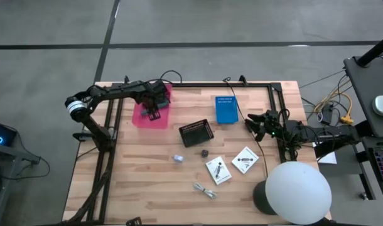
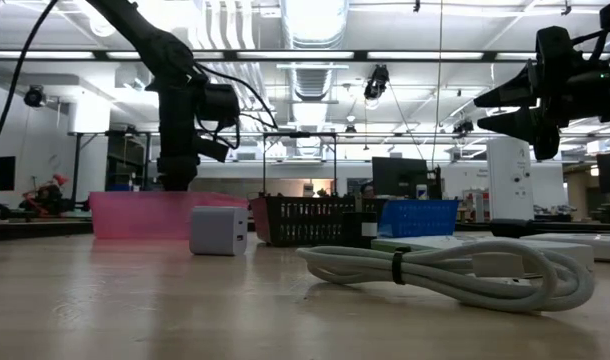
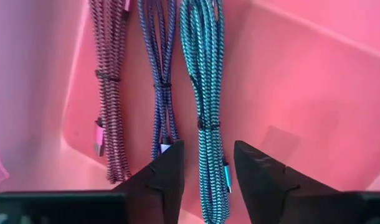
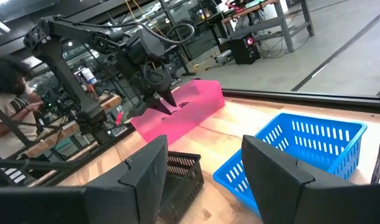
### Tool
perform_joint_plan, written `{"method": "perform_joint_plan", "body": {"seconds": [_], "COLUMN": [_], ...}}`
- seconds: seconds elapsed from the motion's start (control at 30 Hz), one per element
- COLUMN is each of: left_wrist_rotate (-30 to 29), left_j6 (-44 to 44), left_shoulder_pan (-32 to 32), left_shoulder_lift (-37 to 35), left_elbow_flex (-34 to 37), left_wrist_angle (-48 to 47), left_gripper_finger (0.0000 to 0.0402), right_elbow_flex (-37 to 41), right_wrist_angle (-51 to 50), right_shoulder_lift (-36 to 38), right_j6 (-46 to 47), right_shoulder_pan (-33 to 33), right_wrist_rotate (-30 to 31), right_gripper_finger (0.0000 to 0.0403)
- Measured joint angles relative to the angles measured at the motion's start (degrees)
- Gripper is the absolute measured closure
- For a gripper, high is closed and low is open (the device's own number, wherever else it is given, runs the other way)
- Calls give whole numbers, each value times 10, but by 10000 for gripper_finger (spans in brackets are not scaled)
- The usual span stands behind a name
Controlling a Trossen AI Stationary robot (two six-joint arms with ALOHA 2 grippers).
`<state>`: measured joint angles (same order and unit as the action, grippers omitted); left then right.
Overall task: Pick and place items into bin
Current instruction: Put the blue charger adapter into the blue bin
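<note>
A pink bin (image 1: 152, 114) stands far-left on the table. On its floor lie three tied bundles of braided cord: maroon (image 3: 109, 93), purple (image 3: 159, 74) and green (image 3: 205, 81). My left gripper (image 3: 207, 177) is open over the bin, one finger on either side of the green bundle's lower end; I cannot tell if it touches it. My right gripper (image 1: 259, 125) is open and raised at the table's right. Two white flat packets (image 1: 218, 169) (image 1: 245, 159), a small dark knob (image 1: 204, 152) and a small white cube (image 1: 178, 159) lie on the table.
A blue basket (image 1: 226, 108) and a black basket (image 1: 196, 132) stand mid-table between the arms. A coiled white cable (image 1: 205, 190) lies near the front edge. A white dome lamp (image 1: 298, 191) fills the near-right corner. A person (image 4: 6, 93) stands beyond the table.
</note>
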<state>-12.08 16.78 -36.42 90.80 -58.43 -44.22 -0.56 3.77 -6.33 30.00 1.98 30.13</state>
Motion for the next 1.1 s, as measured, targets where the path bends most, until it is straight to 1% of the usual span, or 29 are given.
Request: {"method": "perform_joint_plan", "body": {"seconds": [0.13, 0.23, 0.3, 0.4, 0.53, 0.6, 0.63, 0.77, 1.0, 1.1], "left_wrist_rotate": [1, 29, 71, 156, 278, 324, 338, 348, 350, 350], "left_j6": [-26, -45, -54, -71, -114, -141, -154, -193, -195, -194], "left_shoulder_pan": [7, 13, 18, 31, 54, 69, 79, 124, 208, 231], "left_shoulder_lift": [-11, -26, -38, -55, -79, -91, -94, -99, -91, -90], "left_elbow_flex": [-19, -32, -45, -56, -57, -54, -52, -50, -49, -49], "left_wrist_angle": [-11, -14, -11, 2, 76, 127, 146, 225, 349, 357], "left_gripper_finger": [270, 270, 270, 269, 269, 269, 269, 269, 269, 269], "right_elbow_flex": [0, 0, 0, 0, 0, 0, 0, 0, 0, 0], "right_wrist_angle": [0, 0, 0, 0, 0, 0, 0, 0, 0, 0], "right_shoulder_lift": [0, -1, -2, -2, -2, -2, -2, -3, -3, -3], "right_j6": [0, 0, 0, -2, -2, -2, -2, -2, -2, -2], "right_shoulder_pan": [0, 0, 0, 0, 0, 0, 0, 0, 0, 0], "right_wrist_rotate": [0, 0, -1, -1, -1, -1, -1, -2, -2, -2], "right_gripper_finger": [211, 211, 211, 211, 211, 211, 211, 211, 211, 211]}}
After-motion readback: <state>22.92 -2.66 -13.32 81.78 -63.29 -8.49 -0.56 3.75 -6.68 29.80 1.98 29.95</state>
